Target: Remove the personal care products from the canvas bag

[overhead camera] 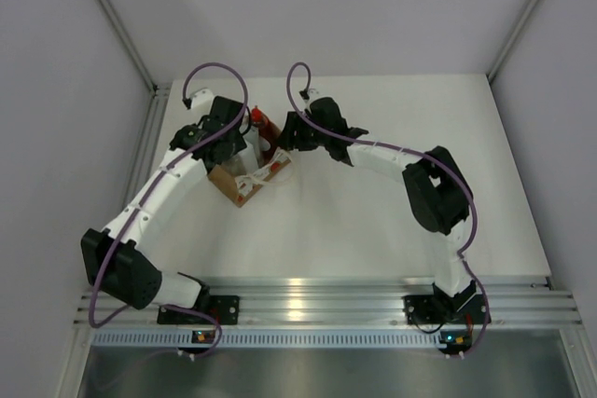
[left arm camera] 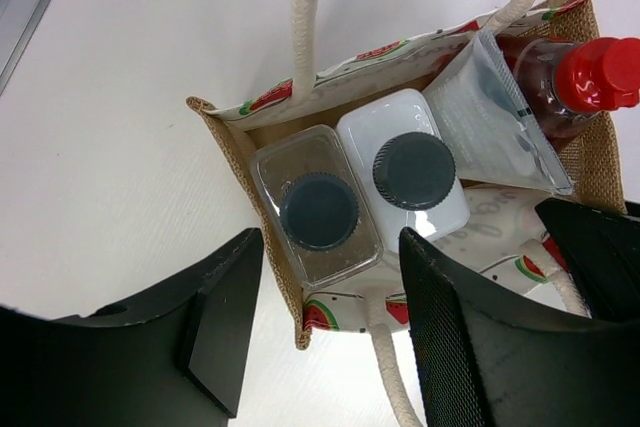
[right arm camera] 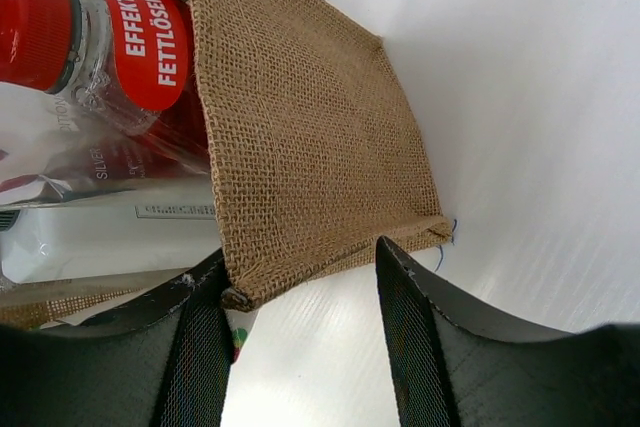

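Note:
The canvas bag [overhead camera: 244, 177] stands at the table's back left; its tan wall [left arm camera: 283, 277] and side [right arm camera: 310, 137] show in both wrist views. Inside stand a clear bottle with dark cap [left arm camera: 320, 212], a white bottle with dark cap [left arm camera: 413, 172], a silvery-grey pouch [left arm camera: 500, 117] and a red-topped bottle [left arm camera: 598, 73], which also shows in the right wrist view [right arm camera: 60, 37]. My left gripper [left arm camera: 330, 347] is open above the bag's near corner, by the clear bottle. My right gripper [right arm camera: 300, 347] is open at the bag's other end, its left finger at the burlap corner.
White rope handles [left arm camera: 305, 7] loop up from the bag's rim. Grey walls stand close on the left and right of the white table [overhead camera: 392, 221]. An aluminium rail [overhead camera: 317, 300] runs along the near edge by the arm bases.

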Robot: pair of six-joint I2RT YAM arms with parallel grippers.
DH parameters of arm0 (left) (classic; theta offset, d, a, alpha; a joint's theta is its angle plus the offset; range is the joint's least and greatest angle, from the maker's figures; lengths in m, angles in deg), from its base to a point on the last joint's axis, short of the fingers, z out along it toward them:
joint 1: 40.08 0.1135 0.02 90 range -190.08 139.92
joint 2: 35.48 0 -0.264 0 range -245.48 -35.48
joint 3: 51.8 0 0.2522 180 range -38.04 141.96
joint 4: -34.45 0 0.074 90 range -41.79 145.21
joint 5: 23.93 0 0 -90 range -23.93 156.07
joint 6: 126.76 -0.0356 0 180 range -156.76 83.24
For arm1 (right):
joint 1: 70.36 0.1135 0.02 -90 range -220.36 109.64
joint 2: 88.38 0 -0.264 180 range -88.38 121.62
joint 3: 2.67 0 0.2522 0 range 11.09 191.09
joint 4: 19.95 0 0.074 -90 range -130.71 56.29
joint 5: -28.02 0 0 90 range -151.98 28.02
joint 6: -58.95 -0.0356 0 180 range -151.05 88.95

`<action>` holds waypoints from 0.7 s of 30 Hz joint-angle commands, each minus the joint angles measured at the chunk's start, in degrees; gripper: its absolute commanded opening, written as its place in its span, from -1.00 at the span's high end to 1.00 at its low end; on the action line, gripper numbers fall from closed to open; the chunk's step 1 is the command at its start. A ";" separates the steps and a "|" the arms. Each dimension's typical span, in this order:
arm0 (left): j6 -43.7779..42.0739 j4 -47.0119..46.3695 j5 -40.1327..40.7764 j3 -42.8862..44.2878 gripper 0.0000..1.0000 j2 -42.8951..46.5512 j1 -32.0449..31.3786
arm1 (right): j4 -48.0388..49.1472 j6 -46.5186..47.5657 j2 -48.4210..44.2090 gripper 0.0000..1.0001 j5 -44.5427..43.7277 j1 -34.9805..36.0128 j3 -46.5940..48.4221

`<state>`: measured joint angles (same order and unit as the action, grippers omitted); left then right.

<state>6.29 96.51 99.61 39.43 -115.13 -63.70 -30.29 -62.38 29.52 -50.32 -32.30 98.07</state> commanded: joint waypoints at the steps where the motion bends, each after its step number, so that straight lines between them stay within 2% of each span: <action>1: 0.64 0.31 0.74 0.92 -0.22 -1.63 0.33 | 0.80 0.75 -1.54 -0.05 -0.85 -0.80 -1.46; 14: 3.18 0.22 2.67 -0.13 -0.05 -5.86 0.94 | 0.27 1.54 -2.77 -0.10 -0.41 -0.89 -1.99; 19: 4.15 0.13 2.41 -1.18 -0.05 -6.39 1.12 | 0.18 1.71 -2.68 -0.11 -0.15 -0.97 -2.08; 21: 4.50 0.14 1.97 -1.53 -0.11 -6.39 1.12 | 0.18 1.71 -2.51 -0.11 -0.06 -1.06 -2.08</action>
<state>9.00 96.73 101.36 38.84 -121.14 -62.87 -29.83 -62.12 29.00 -50.30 -32.43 96.96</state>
